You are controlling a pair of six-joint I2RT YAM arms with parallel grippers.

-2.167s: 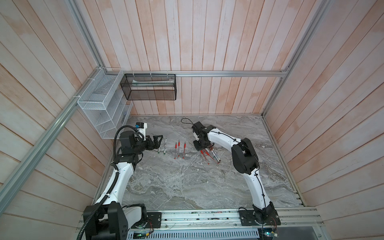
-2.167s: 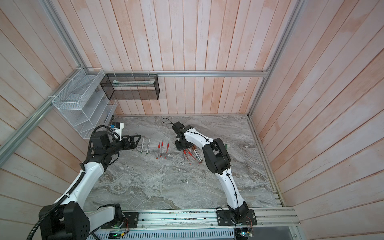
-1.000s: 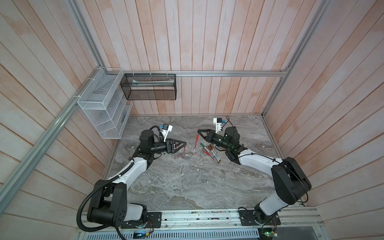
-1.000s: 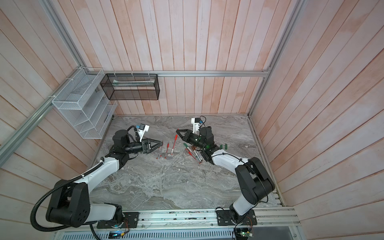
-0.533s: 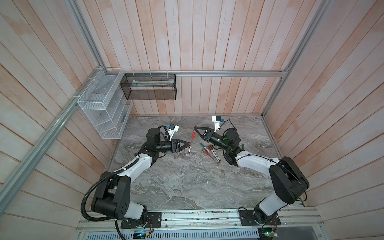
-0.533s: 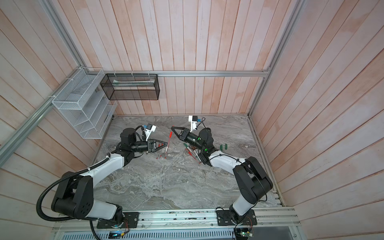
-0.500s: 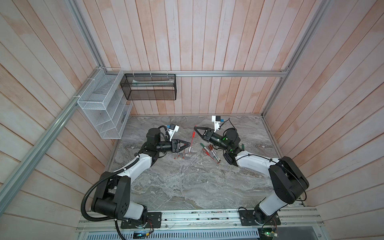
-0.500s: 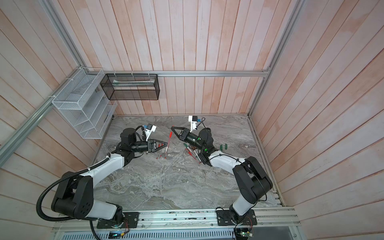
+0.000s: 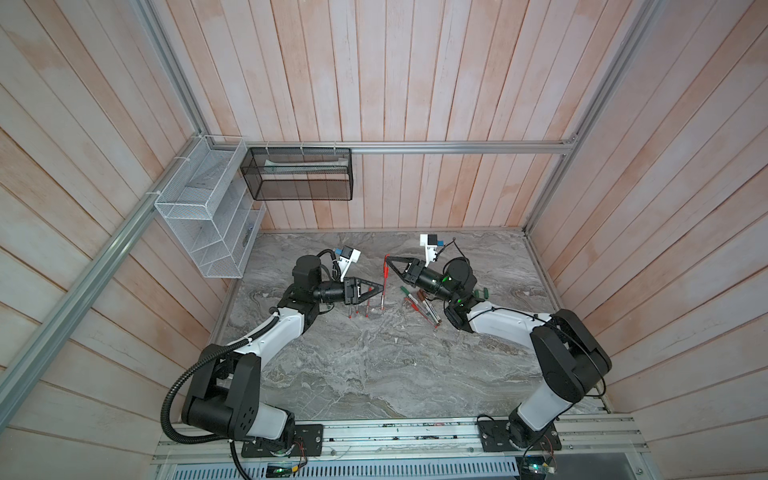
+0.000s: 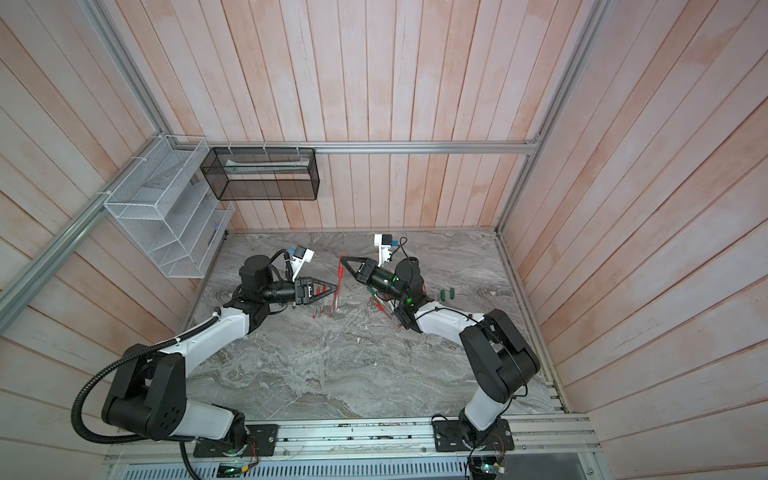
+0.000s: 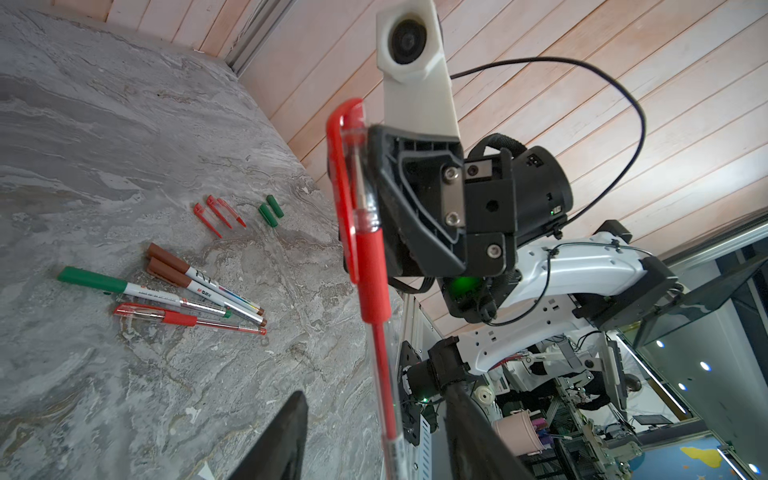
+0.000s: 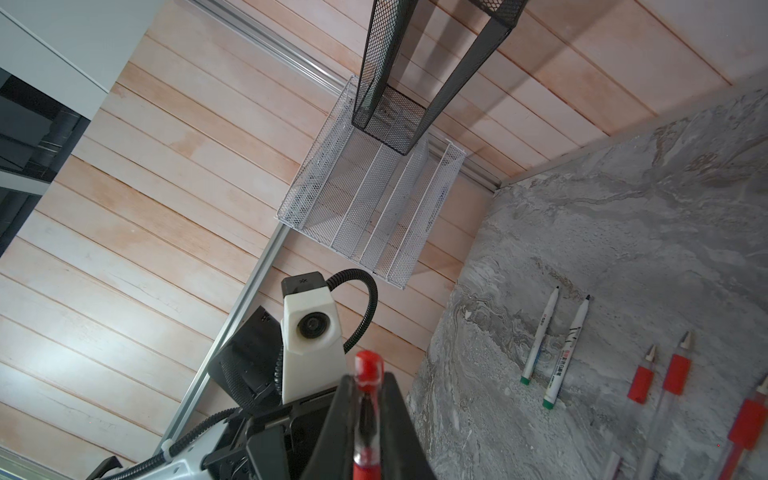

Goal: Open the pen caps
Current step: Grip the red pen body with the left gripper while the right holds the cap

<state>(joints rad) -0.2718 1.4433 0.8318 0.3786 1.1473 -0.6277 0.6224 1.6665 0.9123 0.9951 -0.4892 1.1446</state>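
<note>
Cap (image 11: 353, 174) end of a red pen (image 11: 374, 286) is pinched tight in the right hand (image 9: 387, 259), held above the surface (image 9: 374, 374) mid-frame in both top views, presumably so the left hand (image 9: 379, 286), half open astride the barrel, can clamp and pull. Loose green caps (image 11: 268, 216) lie on it.

**Stereo head:** both top views are looking steeply down from high above the arm-base side, at long range. They are sharing nearly the whole grey marbled stone tabletop (image 9: 374, 374).

**Left wrist camera:** it is sitting close behind the left gripper (image 11: 376, 390). It is facing the right gripper (image 11: 357, 187) and the white plastic right wrist camera housing (image 11: 411, 62).

**Right wrist camera:** it is facing the opposite way, toward the white plastic left wrist camera housing (image 12: 311, 332).

**Overlap:** both wrist views are sharing, at close range, the red-capped clear-barrelled pen (image 11: 374, 274).
</note>
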